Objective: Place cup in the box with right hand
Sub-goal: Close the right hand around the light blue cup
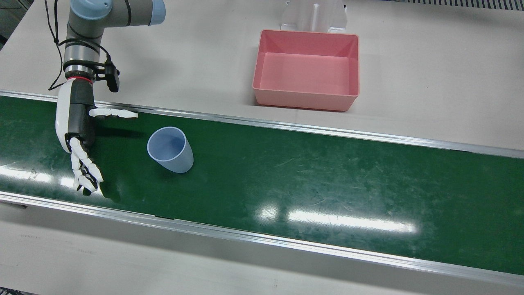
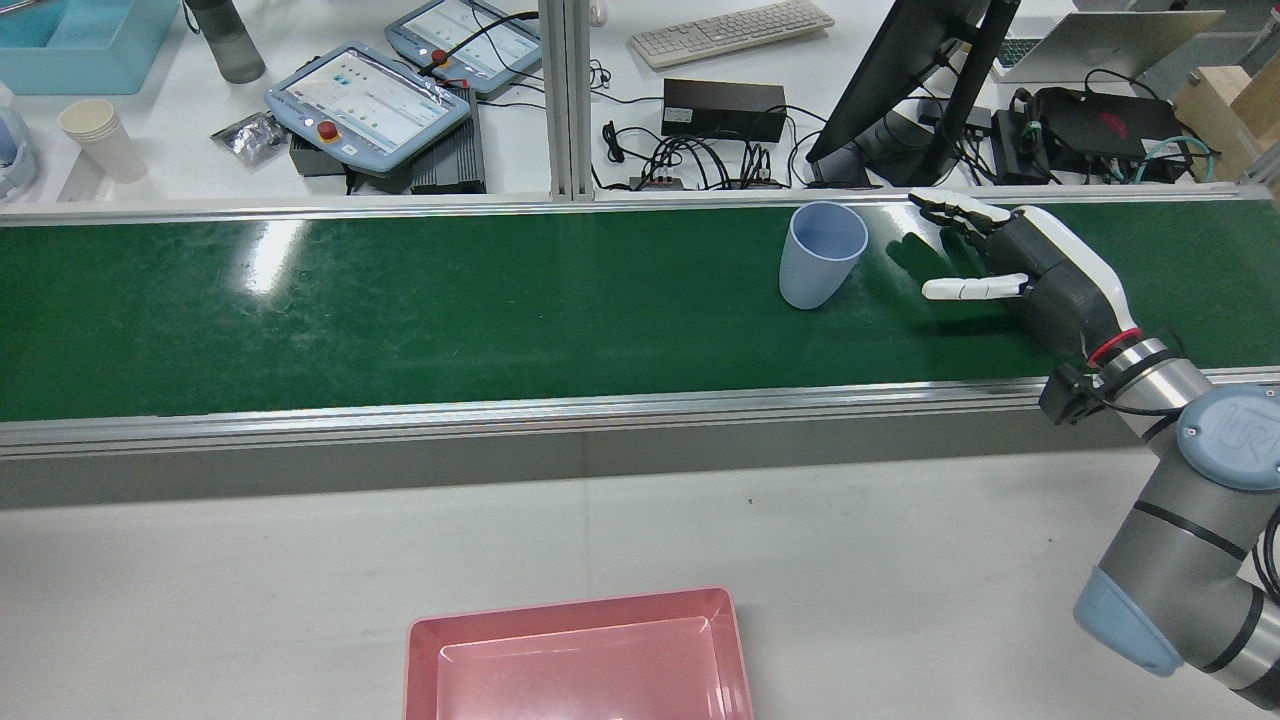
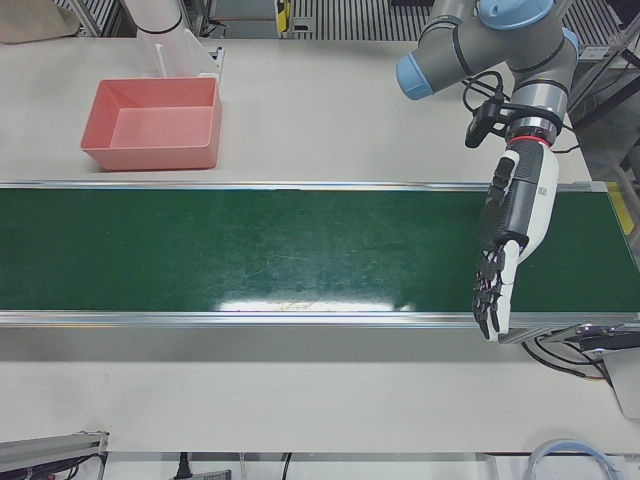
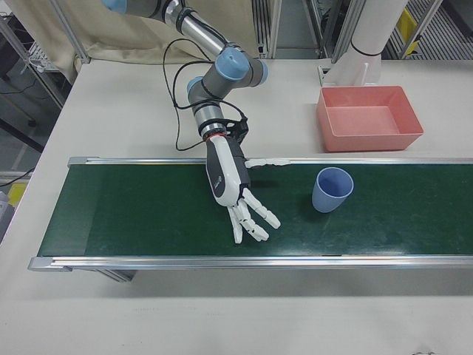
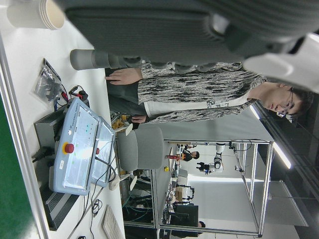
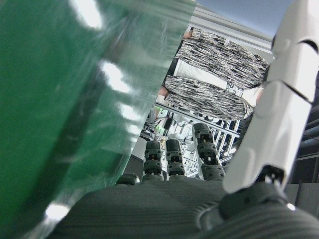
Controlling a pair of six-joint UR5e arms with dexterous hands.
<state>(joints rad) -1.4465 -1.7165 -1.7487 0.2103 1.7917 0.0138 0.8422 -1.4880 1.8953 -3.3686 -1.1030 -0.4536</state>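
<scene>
A pale blue cup [image 1: 170,149] stands upright on the green conveyor belt [image 1: 327,176]; it also shows in the rear view [image 2: 822,255] and the right-front view [image 4: 331,190]. The pink box [image 1: 307,69] sits empty on the table behind the belt, also in the rear view [image 2: 580,655]. My right hand [image 1: 80,135] is open, fingers spread, low over the belt beside the cup and apart from it [image 2: 1020,265] [image 4: 233,185]. My left hand [image 3: 505,245] is open and empty over the far end of the belt.
The belt has raised metal rails [image 1: 262,121] along both edges. A white pedestal [image 1: 313,14] stands just behind the box. Beyond the belt are teach pendants [image 2: 365,100], a monitor [image 2: 920,70] and cables.
</scene>
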